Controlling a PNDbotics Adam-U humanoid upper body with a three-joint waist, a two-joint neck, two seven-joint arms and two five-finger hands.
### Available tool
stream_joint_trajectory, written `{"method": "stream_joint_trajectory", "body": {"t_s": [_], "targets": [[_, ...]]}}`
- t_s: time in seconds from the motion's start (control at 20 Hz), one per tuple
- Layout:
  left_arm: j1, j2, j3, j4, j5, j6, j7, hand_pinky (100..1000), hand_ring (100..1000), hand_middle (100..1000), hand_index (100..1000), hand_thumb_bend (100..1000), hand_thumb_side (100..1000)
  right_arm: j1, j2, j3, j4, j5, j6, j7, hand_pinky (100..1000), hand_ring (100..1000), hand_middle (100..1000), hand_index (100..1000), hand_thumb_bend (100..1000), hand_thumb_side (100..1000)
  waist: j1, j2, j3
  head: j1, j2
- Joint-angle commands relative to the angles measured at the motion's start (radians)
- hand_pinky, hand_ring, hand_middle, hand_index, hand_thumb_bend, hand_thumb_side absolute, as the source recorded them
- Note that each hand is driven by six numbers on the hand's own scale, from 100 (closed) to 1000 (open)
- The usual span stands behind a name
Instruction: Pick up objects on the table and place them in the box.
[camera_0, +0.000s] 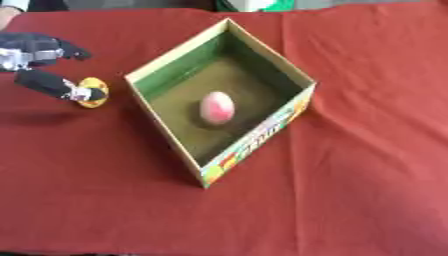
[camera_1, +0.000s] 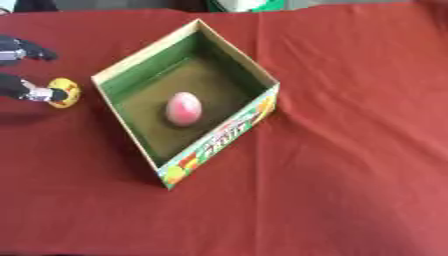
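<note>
A pink ball (camera_0: 217, 107) lies in the box (camera_0: 254, 137).

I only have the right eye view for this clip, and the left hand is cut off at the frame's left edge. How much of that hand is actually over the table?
Observer: The left eye view shows more of the left hand. It is black with silver parts and hangs over the red cloth, to the left of the box.
Operator: I see two dark fingers. Do both belong to that hand?
Observer: Yes, both run out from the same palm. The lower finger reaches the yellow object. The upper one points toward the box and stays apart from the yellow object.
</note>
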Motion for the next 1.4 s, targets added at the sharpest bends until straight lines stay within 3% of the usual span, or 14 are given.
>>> {"method": "stream_joint_trajectory", "body": {"t_s": [0.05,0.65,1.4], "targets": [[-0.027,0.011,0.006,0.016,-0.025,-0.001,-0.013,878,952,898,1000,484,821,-0.014,-0.007,-0.007,-0.019,-0.008,0.006,-0.001,838,812,746,894,101,729,-0.001,-0.016,-0.002,0.009,-0.014],[-0.058,-0.03,0.002,0.11,-0.137,-0.004,-0.001,842,929,829,961,455,803,-0.016,0.007,-0.009,-0.019,-0.016,0.008,0.012,842,814,746,894,100,722,-0.005,-0.001,-0.016,0.022,-0.019],[-0.065,-0.022,0.001,0.115,-0.175,-0.03,-0.033,812,905,794,938,443,802,-0.008,0.014,-0.012,-0.019,-0.019,0.018,0.021,844,815,737,893,100,717,-0.006,-0.003,-0.01,0.033,-0.009]]}}
